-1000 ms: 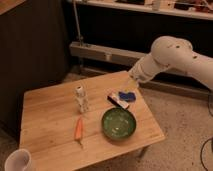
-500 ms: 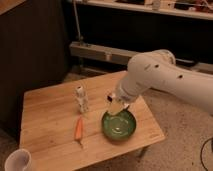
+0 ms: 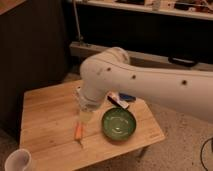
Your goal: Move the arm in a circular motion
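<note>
Swung leftward since the earlier frames, the arm now reaches from the right across the table, long axis running right to left. Its gripper points down, high above the table, left of the green bowl. I cannot tell whether it is clenched or released.

The arm is a smooth, glossy white shell, plastic by its look, and it catches highlights. Its gripper, pale yellowish and matt, hangs high over the surface, which is light planked wood with a dull satin finish. Well below the jaws, toward the view's right, the green bowl shines like glazed ceramic. Far below the jaws, the orange carrot looks matt.
</note>
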`<state>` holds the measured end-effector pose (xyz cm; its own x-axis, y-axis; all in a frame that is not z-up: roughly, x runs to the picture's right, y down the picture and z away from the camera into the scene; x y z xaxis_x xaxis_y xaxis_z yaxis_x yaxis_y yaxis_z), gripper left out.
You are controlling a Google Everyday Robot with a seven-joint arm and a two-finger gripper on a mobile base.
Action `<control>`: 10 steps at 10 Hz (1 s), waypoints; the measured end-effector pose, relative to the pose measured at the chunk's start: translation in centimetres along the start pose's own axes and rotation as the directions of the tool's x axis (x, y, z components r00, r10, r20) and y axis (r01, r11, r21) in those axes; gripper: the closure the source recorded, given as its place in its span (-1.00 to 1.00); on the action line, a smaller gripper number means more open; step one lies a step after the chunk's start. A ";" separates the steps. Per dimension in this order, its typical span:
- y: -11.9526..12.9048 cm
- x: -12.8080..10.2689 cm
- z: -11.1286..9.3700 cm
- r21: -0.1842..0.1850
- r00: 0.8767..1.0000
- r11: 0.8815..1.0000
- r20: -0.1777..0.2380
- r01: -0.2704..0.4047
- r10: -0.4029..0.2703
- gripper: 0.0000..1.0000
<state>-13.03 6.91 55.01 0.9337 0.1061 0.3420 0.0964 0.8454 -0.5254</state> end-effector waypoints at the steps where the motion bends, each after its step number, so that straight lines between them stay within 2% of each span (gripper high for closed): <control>1: -0.8 -2.5 0.9 -0.026 0.998 0.998 0.001 0.056 -0.056 -0.30; 2: -1.7 -4.8 1.5 -0.046 0.996 0.995 0.010 0.093 -0.092 -0.30; 4: -4.8 -8.2 2.3 -0.051 0.991 0.990 0.023 0.134 -0.133 -0.30; 5: -6.1 -9.2 2.4 -0.049 0.990 0.989 0.027 0.141 -0.140 -0.30; 6: -9.2 -10.8 2.5 -0.039 0.989 0.988 0.033 0.148 -0.147 -0.30; 8: -13.7 -11.9 2.3 -0.018 0.989 0.990 0.059 0.137 -0.136 -0.30; 10: -19.8 -11.0 1.5 0.019 0.992 0.996 0.096 0.086 -0.087 -0.30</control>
<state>-25.70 -10.18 62.87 0.8842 0.0818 0.4599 0.1695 0.8613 -0.4790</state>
